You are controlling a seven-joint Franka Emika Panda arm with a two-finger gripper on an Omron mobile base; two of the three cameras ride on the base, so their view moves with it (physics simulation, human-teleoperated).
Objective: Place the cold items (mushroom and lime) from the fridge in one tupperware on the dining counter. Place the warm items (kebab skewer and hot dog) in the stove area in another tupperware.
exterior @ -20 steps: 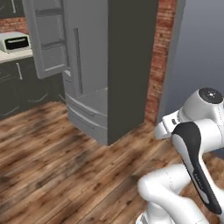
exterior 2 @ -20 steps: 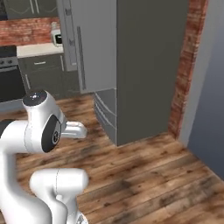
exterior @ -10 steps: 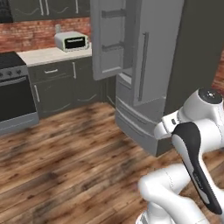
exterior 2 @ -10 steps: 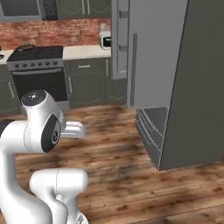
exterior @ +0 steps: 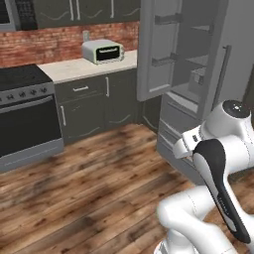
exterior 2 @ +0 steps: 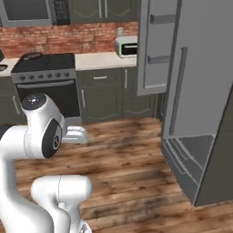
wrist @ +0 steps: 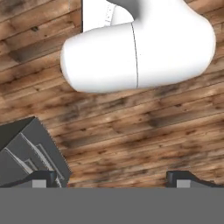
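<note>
The grey fridge [exterior: 198, 94] stands at the right with its upper door [exterior: 166, 49] swung open, also seen from the other side as the fridge [exterior 2: 205, 91]. The black stove [exterior: 25, 114] sits at the left under the brick wall; the stove [exterior 2: 45, 77] carries a dark pan [exterior 2: 31, 56]. The mushroom, lime, kebab skewer, hot dog, tupperware and dining counter are out of view. My gripper [wrist: 113, 181] points down at the wooden floor and is open, with nothing between its fingertips [wrist: 43, 179].
A white toaster oven [exterior: 103, 51] rests on the pale countertop [exterior: 74, 69] between stove and fridge. Dark cabinets [exterior: 99, 106] run below it. Bare wooden floor [exterior: 99, 183] lies between me and the kitchen units. The fridge's lower drawer corner [wrist: 30, 153] shows below the hand.
The whole picture has shifted as the base turned: the fridge slid to the right and the stove, counter and toaster oven came into view. The arm's pose and the open gripper are unchanged.
</note>
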